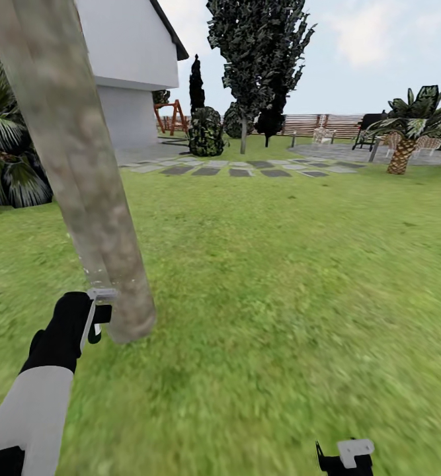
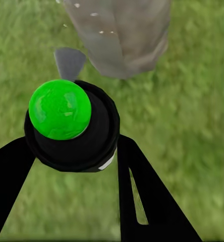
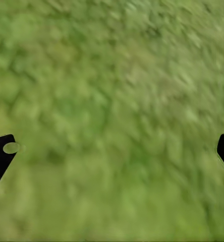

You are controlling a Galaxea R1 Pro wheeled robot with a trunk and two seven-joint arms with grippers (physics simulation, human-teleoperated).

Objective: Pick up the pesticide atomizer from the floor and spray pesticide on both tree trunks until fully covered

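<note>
Atomizer (image 2: 71, 126): black body w/ bright green round cap, clamped between both fingers of L gripper (image 2: 74, 166); in head view its white-and-black part (image 1: 96, 316) sits at the gripper tip, just beside the base of the tree trunk.
Nozzle (image 2: 70, 61): grey, points toward trunk base; close to it, contact not resolvable.
Tree trunk (image 1: 75, 158): thick, smooth, beige-grey mottled column, leaning up and to the left in head view; base meets the grass (image 1: 280, 277) just ahead of the L gripper.
Pesticide (image 2: 94, 14): a few tiny white specks on lower trunk surface in L wrist view.
L arm (image 1: 32, 403): white forearm, black wrist, extended fwd and up from lower left toward trunk; gripper level w/ trunk base.
L gripper state: clenched on atomizer.
R gripper (image 3: 112, 151): fingers spread wide, released, nothing between them; grass below.
R arm: low at bottom edge of head view (image 1: 346, 457), well apart from trunk.
Background: grey paving slabs (image 1: 240, 168), white house (image 1: 131, 73), dark conifers (image 1: 260, 59), palm (image 1: 405, 132), slat fence (image 1: 326, 124).
</note>
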